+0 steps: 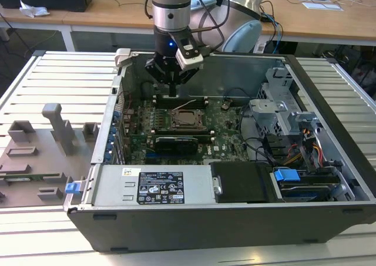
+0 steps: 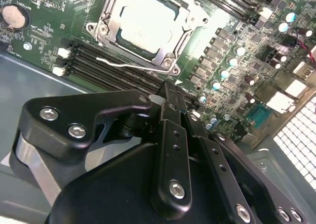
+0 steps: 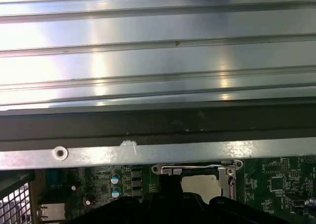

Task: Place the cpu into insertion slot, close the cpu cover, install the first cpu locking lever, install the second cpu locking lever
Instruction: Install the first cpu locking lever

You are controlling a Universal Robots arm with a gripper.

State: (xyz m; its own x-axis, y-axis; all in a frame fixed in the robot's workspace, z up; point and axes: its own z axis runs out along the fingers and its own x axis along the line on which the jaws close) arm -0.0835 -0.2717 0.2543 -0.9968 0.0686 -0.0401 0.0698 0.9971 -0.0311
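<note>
1. Right now claw (image 1: 172, 91) hangs low inside open pc case (image 1: 235, 225), over green board (image 1: 229, 131). Fingers pressed tog. into a narrow point, nothing seen btwn them.
2. Second wrist view: claw (image 2: 169, 93) tips sit above the long black memory slots (image 2: 91, 66), close to the board. Touching or not, can't tell.
3. cpu (image 2: 148, 23), pale silver top, lies flat in insertion slot (image 2: 120, 34), just ahead of claw tips and apart from the fingers.
4. cpu cover (image 2: 105, 22) is down over the chip. Silver frame rings it, chip top shows thru the window.
5. Thin wire locking lever (image 2: 133, 66) nearest the claw stands raised, slanting away from the cover edge, free end out over the memory slots. Not latched.
6. Exterior view: cpu (image 1: 187, 119) w/ cover lies on the board just past the fingertips, on the side away from the case's back wall.
7. First wrist view: cpu (image 3: 200, 184) in its frame shows just past the dark claw body, w/ a wire lever along its far edge.
8. Case rests on slatted table (image 1: 59, 72), which spreads out on both sides of the claw.
</note>
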